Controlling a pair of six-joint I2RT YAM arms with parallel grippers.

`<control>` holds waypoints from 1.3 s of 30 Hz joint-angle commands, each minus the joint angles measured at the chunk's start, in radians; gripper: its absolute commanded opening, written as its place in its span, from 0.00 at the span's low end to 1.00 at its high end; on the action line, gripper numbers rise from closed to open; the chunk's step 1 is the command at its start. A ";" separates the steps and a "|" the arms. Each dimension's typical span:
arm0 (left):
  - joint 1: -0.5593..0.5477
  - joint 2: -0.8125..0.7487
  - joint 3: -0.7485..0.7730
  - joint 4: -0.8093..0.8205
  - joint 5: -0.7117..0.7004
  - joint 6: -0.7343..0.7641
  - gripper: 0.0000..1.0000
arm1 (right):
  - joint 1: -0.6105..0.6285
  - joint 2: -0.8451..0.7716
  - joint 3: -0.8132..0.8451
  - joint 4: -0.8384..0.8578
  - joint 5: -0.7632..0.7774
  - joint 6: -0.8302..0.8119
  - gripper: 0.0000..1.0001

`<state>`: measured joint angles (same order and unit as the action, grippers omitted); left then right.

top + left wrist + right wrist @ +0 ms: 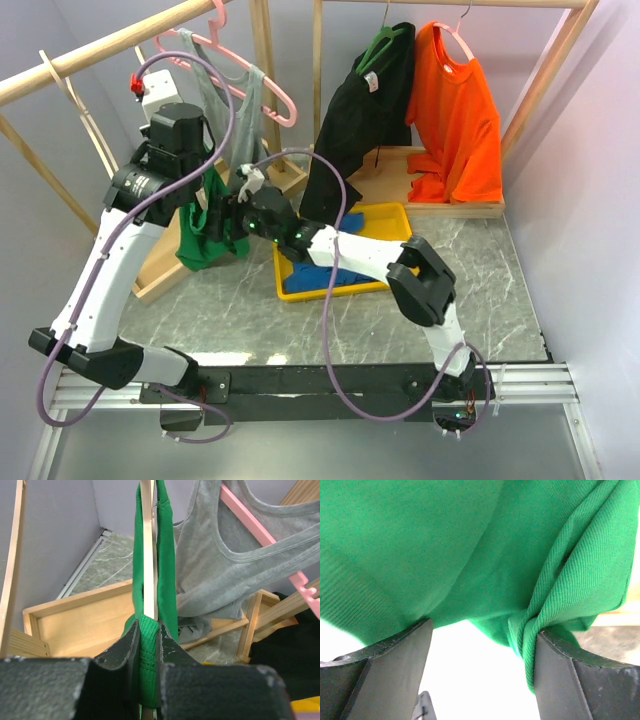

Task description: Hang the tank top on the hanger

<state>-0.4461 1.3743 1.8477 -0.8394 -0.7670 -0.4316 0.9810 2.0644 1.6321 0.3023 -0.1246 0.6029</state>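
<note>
The green tank top (pixel 205 245) hangs in a bunch under my left gripper (pixel 205 205). In the left wrist view the light wood hanger (pixel 148 555) shows edge-on, with the tank top's straps (pixel 167 555) on both sides of it. My left gripper (pixel 148 626) is shut on a green strap, pressed against the hanger. My right gripper (pixel 238 212) sits just right of the top. In the right wrist view it (pixel 482 630) is open, with green fabric (pixel 445 545) lying across both fingers and a fold bunched against the right finger (pixel 560 670). The hanger's hook is hidden.
A grey tank top (pixel 230 100) hangs on a pink hanger (pixel 270 90) close behind. A black garment (pixel 350 140) and an orange T-shirt (pixel 460 110) hang at the back right. A yellow tray (pixel 395 225) holds a blue garment (pixel 320 278). The wooden rack base (pixel 160 275) lies under the left arm.
</note>
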 commanded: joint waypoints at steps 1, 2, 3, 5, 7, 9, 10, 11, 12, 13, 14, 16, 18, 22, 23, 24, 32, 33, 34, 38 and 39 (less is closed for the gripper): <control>-0.029 -0.032 -0.025 0.101 -0.127 -0.025 0.01 | 0.015 -0.101 -0.084 0.107 -0.043 0.046 0.81; -0.034 -0.037 -0.033 0.112 -0.132 -0.025 0.01 | 0.019 -0.113 -0.103 0.110 -0.044 0.051 0.81; -0.034 -0.041 -0.038 0.121 -0.137 -0.029 0.01 | 0.024 -0.137 -0.144 0.115 -0.044 0.051 0.81; -0.034 -0.041 -0.039 0.132 -0.155 -0.035 0.01 | 0.036 -0.165 -0.190 0.121 -0.044 0.048 0.81; -0.034 -0.035 -0.038 0.143 -0.172 -0.038 0.01 | 0.044 -0.208 -0.262 0.121 -0.044 0.044 0.81; -0.034 -0.038 -0.047 0.174 -0.179 -0.035 0.01 | 0.057 -0.262 -0.348 0.130 -0.032 0.037 0.81; -0.034 -0.040 -0.048 0.181 -0.180 -0.035 0.01 | 0.062 -0.279 -0.374 0.130 -0.026 0.034 0.81; -0.036 -0.040 -0.051 0.195 -0.169 -0.035 0.01 | 0.064 -0.297 -0.417 0.124 -0.023 0.031 0.81; -0.036 -0.040 -0.051 0.197 -0.164 -0.036 0.01 | 0.067 -0.328 -0.440 0.123 -0.020 0.031 0.81; -0.037 -0.038 -0.050 0.197 -0.161 -0.036 0.01 | 0.068 -0.343 -0.461 0.123 -0.017 0.029 0.81; -0.046 -0.038 -0.050 0.201 -0.160 -0.033 0.01 | 0.070 -0.360 -0.503 0.126 -0.012 0.029 0.81; -0.055 -0.038 -0.053 0.204 -0.158 -0.026 0.01 | 0.074 -0.397 -0.537 0.124 0.005 0.029 0.81; -0.069 -0.040 -0.061 0.204 -0.161 -0.024 0.01 | 0.076 -0.423 -0.572 0.129 0.006 0.034 0.81; -0.094 -0.041 -0.065 0.215 -0.198 -0.009 0.01 | 0.085 -0.446 -0.597 0.123 0.020 0.026 0.81; -0.097 -0.037 -0.059 0.212 -0.201 -0.007 0.01 | 0.087 -0.451 -0.600 0.115 0.020 0.024 0.81; -0.097 -0.034 -0.051 0.212 -0.203 -0.001 0.01 | 0.090 -0.463 -0.606 0.113 0.020 0.023 0.81; -0.124 -0.006 -0.013 0.244 -0.262 0.050 0.01 | 0.100 -0.513 -0.670 0.110 0.043 0.021 0.80; -0.132 -0.007 -0.016 0.250 -0.267 0.063 0.01 | 0.104 -0.518 -0.673 0.112 0.045 0.023 0.80; -0.138 -0.004 -0.012 0.252 -0.273 0.068 0.01 | 0.104 -0.520 -0.676 0.115 0.045 0.024 0.80; -0.152 0.011 0.018 0.264 -0.310 0.100 0.01 | 0.110 -0.521 -0.678 0.113 0.046 0.023 0.80; -0.155 0.011 0.022 0.267 -0.311 0.106 0.01 | 0.113 -0.521 -0.675 0.110 0.049 0.020 0.80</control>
<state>-0.5880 1.3876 1.8019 -0.6785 -1.0107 -0.3775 1.0801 1.5860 0.9588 0.3817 -0.0948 0.6319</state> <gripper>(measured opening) 0.128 0.805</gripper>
